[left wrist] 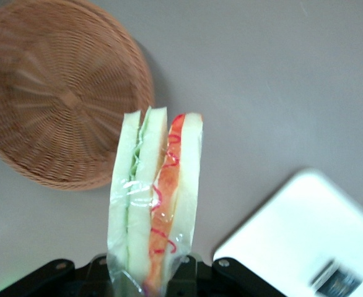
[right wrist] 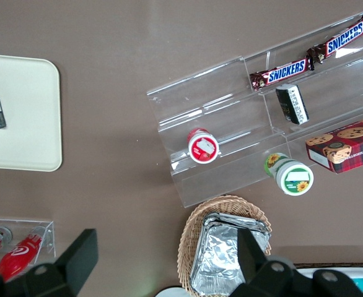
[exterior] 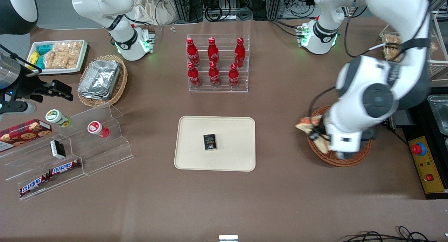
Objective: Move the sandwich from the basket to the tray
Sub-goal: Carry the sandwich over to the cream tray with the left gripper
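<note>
The sandwich (left wrist: 157, 192), a wedge of white bread wrapped in clear film with green and orange-red filling, is held by the left gripper (left wrist: 147, 275), which is shut on its lower end. In the front view the gripper (exterior: 318, 136) hangs over the rim of the round reddish-brown basket (exterior: 337, 160), on the side toward the tray, and the sandwich (exterior: 305, 124) sticks out past that rim. The basket (left wrist: 57, 93) shows nothing inside it. The cream tray (exterior: 196, 158) lies in the table's middle, and its corner (left wrist: 293, 223) is near the sandwich.
A small black box (exterior: 210, 142) lies on the tray. A clear rack of red bottles (exterior: 217, 63) stands farther from the camera. Toward the parked arm's end are acrylic steps with snacks (exterior: 70, 154) and an oval basket of foil containers (exterior: 101, 79). An emergency-stop box (exterior: 425, 165) sits beside the round basket.
</note>
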Tool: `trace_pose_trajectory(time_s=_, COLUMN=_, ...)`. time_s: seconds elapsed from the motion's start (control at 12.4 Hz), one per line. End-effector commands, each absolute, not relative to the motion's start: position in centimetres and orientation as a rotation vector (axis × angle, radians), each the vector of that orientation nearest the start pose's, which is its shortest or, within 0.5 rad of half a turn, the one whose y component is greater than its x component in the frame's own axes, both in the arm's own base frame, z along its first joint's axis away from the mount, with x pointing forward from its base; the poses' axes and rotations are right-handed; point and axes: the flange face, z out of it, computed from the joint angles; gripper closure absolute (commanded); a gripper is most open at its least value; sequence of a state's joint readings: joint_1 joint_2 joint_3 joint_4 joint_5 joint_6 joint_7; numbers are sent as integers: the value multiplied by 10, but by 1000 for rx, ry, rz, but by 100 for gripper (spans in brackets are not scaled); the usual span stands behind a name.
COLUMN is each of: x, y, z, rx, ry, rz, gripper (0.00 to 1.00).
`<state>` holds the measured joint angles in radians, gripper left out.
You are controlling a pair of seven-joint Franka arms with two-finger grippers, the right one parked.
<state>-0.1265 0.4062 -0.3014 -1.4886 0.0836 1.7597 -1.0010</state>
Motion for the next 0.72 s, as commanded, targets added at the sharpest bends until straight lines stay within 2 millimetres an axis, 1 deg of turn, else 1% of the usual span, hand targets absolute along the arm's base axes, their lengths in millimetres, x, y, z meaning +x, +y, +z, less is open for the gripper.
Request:
trace_pose_trajectory(time_s=0.0, x=594, y=-325, z=402, rx=-2999, ry=-545, rz=223, gripper=100)
trace_pose_trajectory(time_s=0.08, x=582, y=-350, z=384, rx=-2995, ry=-480, rz=252, gripper=100)
trace_pose_trajectory(time_s=0.16, x=576, y=-367, z=363, rx=-2995, ry=-419, rz=277, gripper=100)
trace_pose_trajectory(time_s=0.32, x=583, y=-385, z=326, rx=-3054, ry=-352, rz=271, gripper=100)
trace_pose_trajectory(time_s=0.4, x=582, y=-399, z=308, rx=-3083, ry=-306, rz=257, gripper=100)
trace_pose_trajectory(time_s=0.48, x=582, y=-409, z=297, rx=-3108, ry=-289, rz=234, gripper=100)
trace_pose_trajectory(time_s=0.56, x=583, y=-418, z=281, rx=-3133, ry=-256, rz=220, gripper=100)
trace_pose_trajectory(time_s=0.64, x=589, y=-424, z=264, rx=-3167, ry=-193, rz=196, gripper=100)
